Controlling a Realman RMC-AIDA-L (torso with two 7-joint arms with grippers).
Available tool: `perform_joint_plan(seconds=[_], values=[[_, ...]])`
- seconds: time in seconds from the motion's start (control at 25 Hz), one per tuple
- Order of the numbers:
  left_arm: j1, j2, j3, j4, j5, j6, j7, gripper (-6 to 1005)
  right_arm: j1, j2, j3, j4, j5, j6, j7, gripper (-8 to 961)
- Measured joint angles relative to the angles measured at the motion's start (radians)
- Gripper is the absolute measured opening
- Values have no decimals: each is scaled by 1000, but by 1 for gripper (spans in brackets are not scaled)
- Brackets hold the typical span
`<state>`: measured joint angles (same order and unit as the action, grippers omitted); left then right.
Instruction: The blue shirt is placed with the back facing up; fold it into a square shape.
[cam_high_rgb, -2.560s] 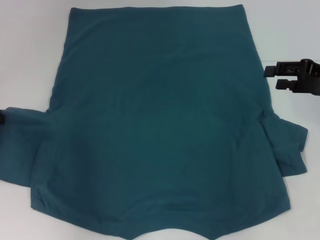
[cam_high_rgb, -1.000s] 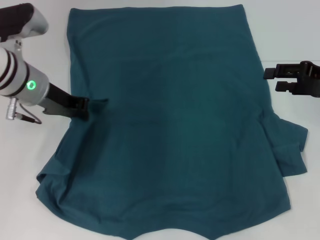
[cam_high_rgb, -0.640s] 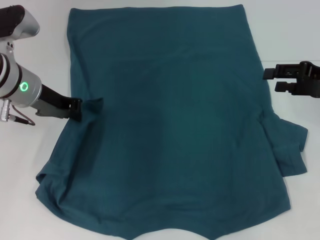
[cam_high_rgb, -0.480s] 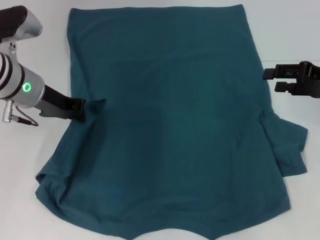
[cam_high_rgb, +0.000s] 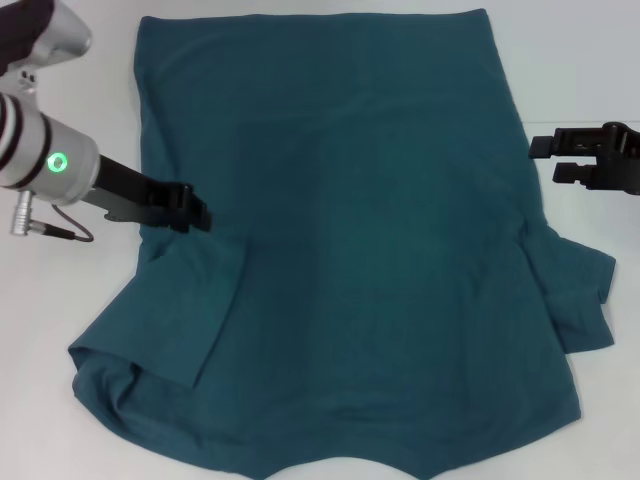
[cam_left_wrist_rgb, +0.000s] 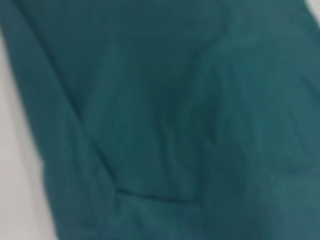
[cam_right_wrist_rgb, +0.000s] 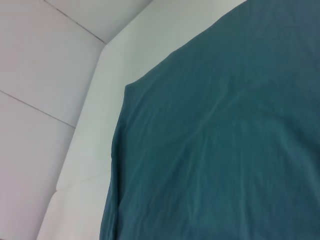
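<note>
Head view: left arm over the folded sleeve, right arm waiting at the side

Head view shows the left arm reaching in from the upper left, its silver wrist with a green light angled down toward the cloth. The left gripper (cam_high_rgb: 196, 214) sits over the left edge of the blue shirt (cam_high_rgb: 350, 230); whether its black fingers are apart or together I cannot tell. Just below it the left sleeve (cam_high_rgb: 190, 320) lies folded inward onto the body of the shirt, with a straight slanted edge. The shirt is spread plain side up on the white table (cam_high_rgb: 60, 300), hem at the far side. Its right sleeve (cam_high_rgb: 580, 295) sticks out, rumpled. The right gripper (cam_high_rgb: 545, 158) hovers level beside the shirt's right edge, fingers apart, clear of the cloth
</note>
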<state>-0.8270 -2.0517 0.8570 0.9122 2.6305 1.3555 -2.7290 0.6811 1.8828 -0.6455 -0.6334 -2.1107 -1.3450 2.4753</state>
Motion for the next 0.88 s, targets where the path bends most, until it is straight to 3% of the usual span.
perform_joint_plan(seconds=[0.2,0.4,0.52,0.68,0.88], values=[[77,9,-134,71,-108,75,104,309,0,0,3,0,0,6,-10,640],[188,46,-215,37,-251,199,285,441,-3,-7,-5,-11,-3,4,-76,634],[252,45,-249,33,-343,276,412,520,-6,-20,-11,-22,-5,-28,-151,631],[321,38,-268,20,-426,344,517,709,-18,-43,-17,-60,-54,-81,-150,627],[347,20,-297,14,-433,336,525,860,-33,-74,25,-107,-183,-176,-39,622]])
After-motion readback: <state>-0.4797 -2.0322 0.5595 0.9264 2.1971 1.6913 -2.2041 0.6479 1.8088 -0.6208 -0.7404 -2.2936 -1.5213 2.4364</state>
